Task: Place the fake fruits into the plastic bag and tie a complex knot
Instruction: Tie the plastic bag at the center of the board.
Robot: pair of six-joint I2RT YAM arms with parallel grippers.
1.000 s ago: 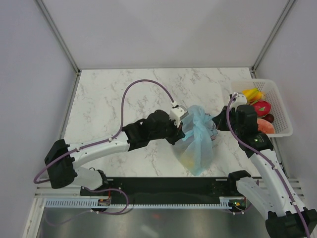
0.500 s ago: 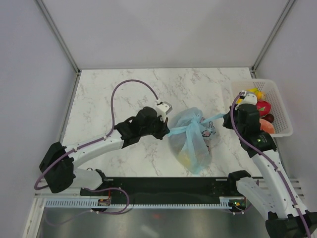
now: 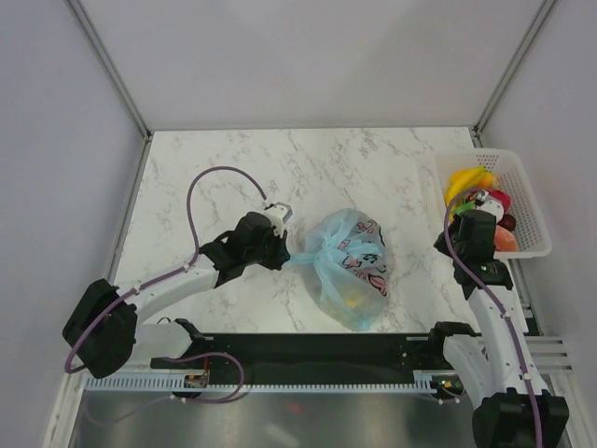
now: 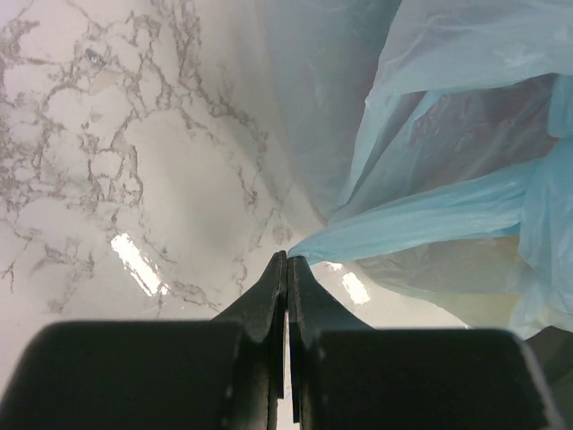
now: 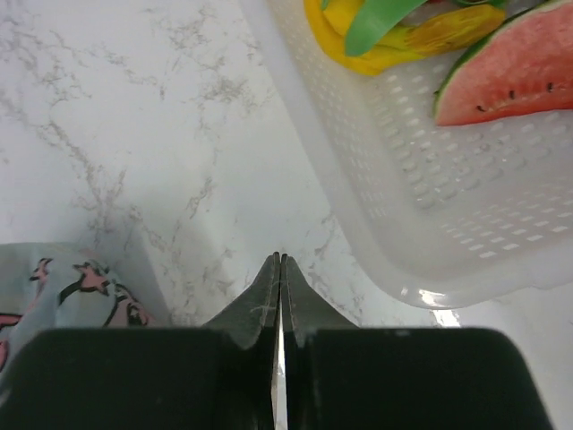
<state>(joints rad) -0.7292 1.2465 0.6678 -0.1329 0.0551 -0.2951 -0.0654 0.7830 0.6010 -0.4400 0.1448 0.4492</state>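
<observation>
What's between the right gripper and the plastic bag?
Only bare marble tabletop separates right gripper and plastic bag, per top and right wrist views.

The left gripper [image 4: 287,260] is drawing back leftward, stretching a handle of the plastic bag [image 3: 350,266] taut, while the right gripper [image 5: 280,258], now off the bag, is retreating toward the basket [image 5: 430,224].

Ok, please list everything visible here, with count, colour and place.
translucent plastic carrier bag: one, light blue with pink doodles, table centre.
plastic toy fruits: several, yellow, red, dark, in the basket.
yellow toy fruit: at least one, inside the bag.
white mesh plastic basket: one, right table edge.
marble-patterned table: one, white-grey.
left end effector: one, black, shut on the bag's handle.
right end effector: one, black, shut, empty, beside the basket.
</observation>
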